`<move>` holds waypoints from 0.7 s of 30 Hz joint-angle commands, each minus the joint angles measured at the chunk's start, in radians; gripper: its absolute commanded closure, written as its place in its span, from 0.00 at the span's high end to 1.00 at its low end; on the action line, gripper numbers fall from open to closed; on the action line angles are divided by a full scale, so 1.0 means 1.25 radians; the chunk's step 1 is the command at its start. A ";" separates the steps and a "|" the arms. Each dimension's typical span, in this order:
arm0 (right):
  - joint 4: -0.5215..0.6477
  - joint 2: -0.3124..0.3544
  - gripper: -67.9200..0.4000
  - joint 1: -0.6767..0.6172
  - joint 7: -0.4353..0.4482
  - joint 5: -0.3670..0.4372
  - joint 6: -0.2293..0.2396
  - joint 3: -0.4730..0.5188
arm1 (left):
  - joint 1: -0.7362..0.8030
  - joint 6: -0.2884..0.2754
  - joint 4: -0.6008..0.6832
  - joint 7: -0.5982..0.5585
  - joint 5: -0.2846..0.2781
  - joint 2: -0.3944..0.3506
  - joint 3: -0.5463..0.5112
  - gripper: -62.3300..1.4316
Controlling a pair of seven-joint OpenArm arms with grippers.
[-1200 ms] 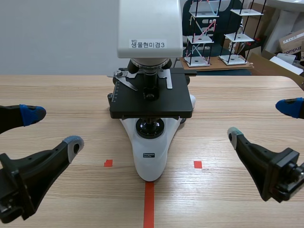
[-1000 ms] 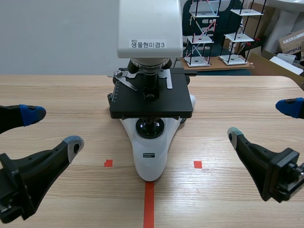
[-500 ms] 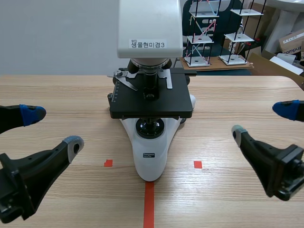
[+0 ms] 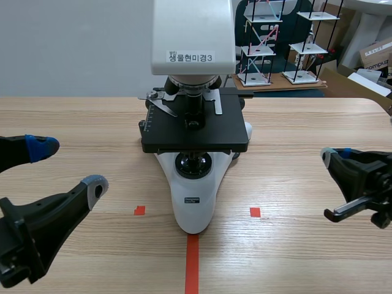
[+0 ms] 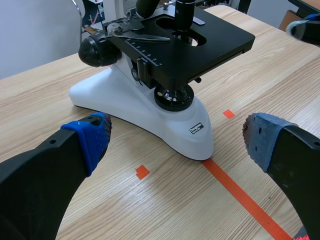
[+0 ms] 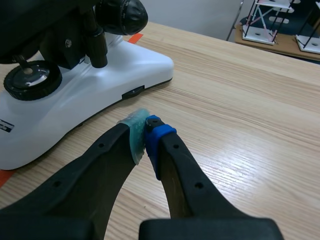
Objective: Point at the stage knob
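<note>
Pale wood-grain tabletop (image 4: 306, 122) carries a white-bodied microscope with a black square stage (image 4: 195, 131), standing midway between its left and right edges. The target, the stage knob (image 6: 96, 45), is a slim black stem hanging under the stage on the side facing the right edge, nearer the robot than the large round black focus knob (image 6: 122, 15). The right gripper (image 6: 145, 131) hovers near the right edge with its fingers pressed together, pads touching, holding nothing and well apart from the stem. The left gripper (image 5: 175, 135) hangs near the left edge with its fingers spread wide. To point well, the closed tip likely needs to come in low beside the white base, aim squarely at the stem rather than the bigger focus knob, and stop just short of contact.
</note>
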 commanded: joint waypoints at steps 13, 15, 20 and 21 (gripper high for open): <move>-0.294 -0.025 0.01 0.301 0.193 -0.174 0.062 -0.125 | 0.004 -0.002 0.005 -0.009 -0.005 0.002 -0.007 0.89; -0.338 -0.046 0.01 0.331 0.222 -0.216 0.065 -0.134 | 0.004 -0.002 0.005 -0.009 -0.005 0.002 -0.007 0.89; -0.411 -0.091 0.01 0.396 0.259 -0.309 0.068 -0.156 | 0.004 -0.002 0.005 -0.009 -0.005 0.002 -0.007 0.89; -0.422 -0.096 0.01 0.408 0.260 -0.318 0.068 -0.156 | 0.004 -0.002 0.005 -0.009 -0.005 0.002 -0.007 0.89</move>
